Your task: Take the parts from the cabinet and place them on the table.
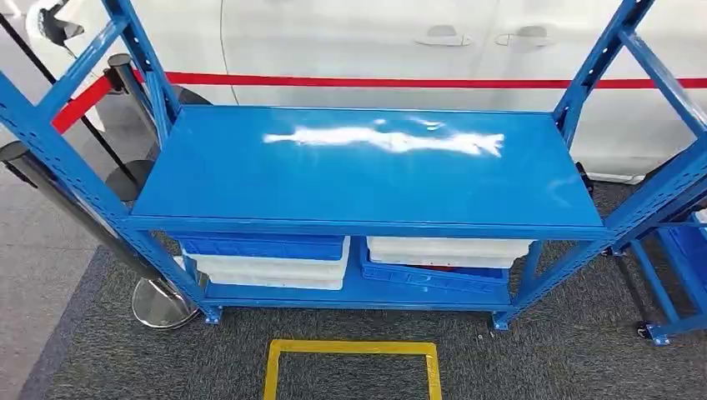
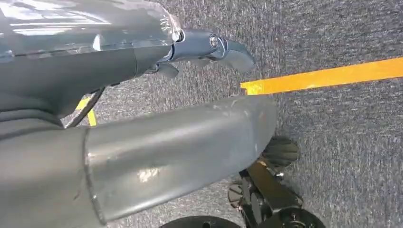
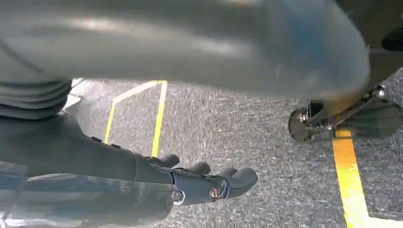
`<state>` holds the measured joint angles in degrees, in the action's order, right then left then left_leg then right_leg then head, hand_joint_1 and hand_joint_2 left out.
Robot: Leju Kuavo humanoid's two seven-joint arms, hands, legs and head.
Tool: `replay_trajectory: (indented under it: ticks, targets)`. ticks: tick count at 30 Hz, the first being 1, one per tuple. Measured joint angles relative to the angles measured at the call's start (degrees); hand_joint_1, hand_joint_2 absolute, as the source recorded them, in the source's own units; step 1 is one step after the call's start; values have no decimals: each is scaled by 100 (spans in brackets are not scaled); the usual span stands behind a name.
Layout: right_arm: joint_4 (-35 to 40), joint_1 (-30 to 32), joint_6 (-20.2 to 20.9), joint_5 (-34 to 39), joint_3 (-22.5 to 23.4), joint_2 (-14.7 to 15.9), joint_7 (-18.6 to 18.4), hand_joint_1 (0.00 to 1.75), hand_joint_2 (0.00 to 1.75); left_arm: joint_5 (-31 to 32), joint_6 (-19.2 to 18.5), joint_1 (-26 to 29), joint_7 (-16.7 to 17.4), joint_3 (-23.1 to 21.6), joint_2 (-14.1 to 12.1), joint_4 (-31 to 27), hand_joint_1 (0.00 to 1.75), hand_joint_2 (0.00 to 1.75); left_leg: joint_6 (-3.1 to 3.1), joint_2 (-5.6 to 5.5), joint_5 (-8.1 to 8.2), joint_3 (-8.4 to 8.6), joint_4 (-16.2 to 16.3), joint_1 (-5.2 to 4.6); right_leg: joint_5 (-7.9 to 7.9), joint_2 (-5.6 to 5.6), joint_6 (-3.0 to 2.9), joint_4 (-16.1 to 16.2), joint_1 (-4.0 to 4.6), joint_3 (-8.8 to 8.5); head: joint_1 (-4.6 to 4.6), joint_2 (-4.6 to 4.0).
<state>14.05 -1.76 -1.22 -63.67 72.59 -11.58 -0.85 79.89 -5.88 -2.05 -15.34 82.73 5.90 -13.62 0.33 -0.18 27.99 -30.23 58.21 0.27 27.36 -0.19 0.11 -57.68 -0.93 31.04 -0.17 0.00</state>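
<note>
The blue metal cabinet (image 1: 367, 167) stands in front of me, and its glossy top shelf is bare. On its lower shelf a blue tray (image 1: 263, 247) lies on a white tray (image 1: 267, 272) at the left. At the right a white tray (image 1: 446, 251) lies over a tilted blue tray (image 1: 433, 278). What the trays contain is hidden. My left hand (image 2: 119, 66) hangs over the grey carpet with its fingers (image 2: 209, 46) stretched out and nothing in it. My right hand (image 3: 142, 171) also hangs low, fingers (image 3: 214, 183) straight and holding nothing.
A yellow taped square (image 1: 350, 367) marks the carpet before the cabinet. Stanchion posts with a red belt (image 1: 79, 104) and a chrome base (image 1: 158, 304) stand at the left. A white car (image 1: 375, 42) is behind, and another blue rack (image 1: 679, 275) is at the right.
</note>
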Motion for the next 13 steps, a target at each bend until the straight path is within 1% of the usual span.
replay_trajectory:
  ticks: [3, 4, 5, 6, 10, 13]
  targets:
    - [0, -5, 9, -26, 6, 0, -26, 0, 0, 15, 72, -6, 26, 0, 2, 0, 0, 0, 1, 0, 1, -6, 2, -3, -4, 0, 7, 1, -2, -1, 0, 0]
    - [0, -6, 9, -26, 9, 0, -29, 0, 0, 15, 77, -9, 31, 0, 2, 0, 0, 175, 1, 0, 1, -7, 3, -3, -5, 0, 12, 1, -1, 0, 0, 0]
    - [0, -7, 9, -29, 11, 0, -33, 0, 0, 15, 92, -12, 41, 0, 4, 0, 0, 175, 3, 0, 2, -8, 4, -3, -1, 0, 37, 1, -1, -1, 0, 0]
    - [0, -8, 9, -31, 13, 0, -44, 0, 175, 15, 110, -14, 48, 2, 4, 0, 0, 175, 3, 0, 2, -7, 4, -3, -1, 0, 56, 1, -2, 0, 0, 0]
    - [0, -13, -17, -31, 9, 0, -77, 0, 175, -45, 311, -31, 194, -21, 4, -13, 0, 175, 3, 0, 2, -5, 2, -3, -1, -1, 56, -1, 10, 1, -2, 0]
    - [0, 3, -22, 165, -218, 24, -77, 0, 175, -320, 354, -15, 264, -283, 4, -50, 0, 175, -1, 0, -1, -5, -1, 0, 0, -1, 55, -3, 18, 3, -2, 0]
